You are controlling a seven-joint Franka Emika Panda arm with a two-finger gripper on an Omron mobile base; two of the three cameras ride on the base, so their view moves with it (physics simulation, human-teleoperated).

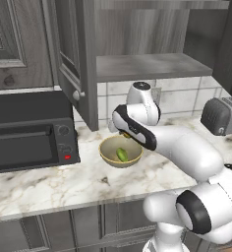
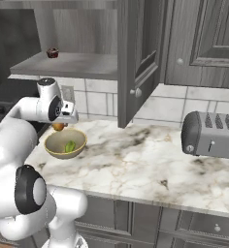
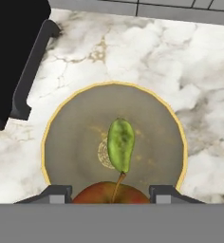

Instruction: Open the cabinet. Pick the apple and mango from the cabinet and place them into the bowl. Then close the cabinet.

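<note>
End effector (image 3: 112,193) grips the apple (image 3: 111,193) at lower centre, above the bowl (image 3: 61,124) — mango (image 3: 120,144) already inside; it should release the apple centred, clear of the rim.

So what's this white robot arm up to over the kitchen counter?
It is moving fruit from the cabinet, whose doors stand open, into a tan bowl on the marble counter. The green mango already lies in the bowl. The gripper is holding the red apple just above the bowl, not yet let go. A toaster and a black microwave sit to either side.
</note>
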